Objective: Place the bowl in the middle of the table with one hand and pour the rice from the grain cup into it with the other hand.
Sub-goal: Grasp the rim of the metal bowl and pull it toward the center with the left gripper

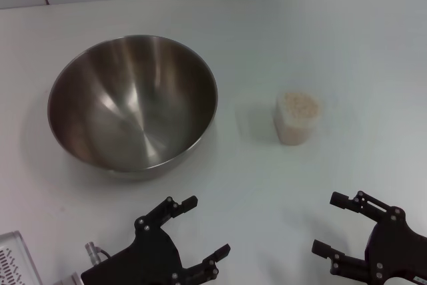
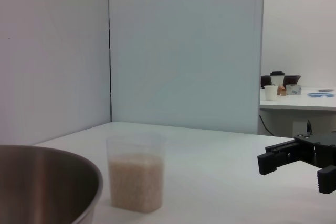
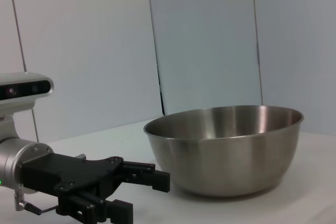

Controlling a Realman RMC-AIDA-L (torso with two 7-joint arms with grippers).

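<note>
Biggest thing out there is the table, white and bare, and on it the bowl sits upright and dry, no grains inside, off to the left side, just beyond the left gripper. That gripper hovers low at the near edge, fingers spread wide, holding nothing, the bowl's near wall close ahead of it but not touched. Over on the other side the right gripper matches it: fingers apart, empty, near the table's front edge. Ahead of it and a little inward stands the grain cup, upright, well apart from the bowl, with the rice filling it about two-thirds of the way. So my read: nothing done yet. The bowl needs shifting to the middle, then cup grasped, carried, tipped.
</note>
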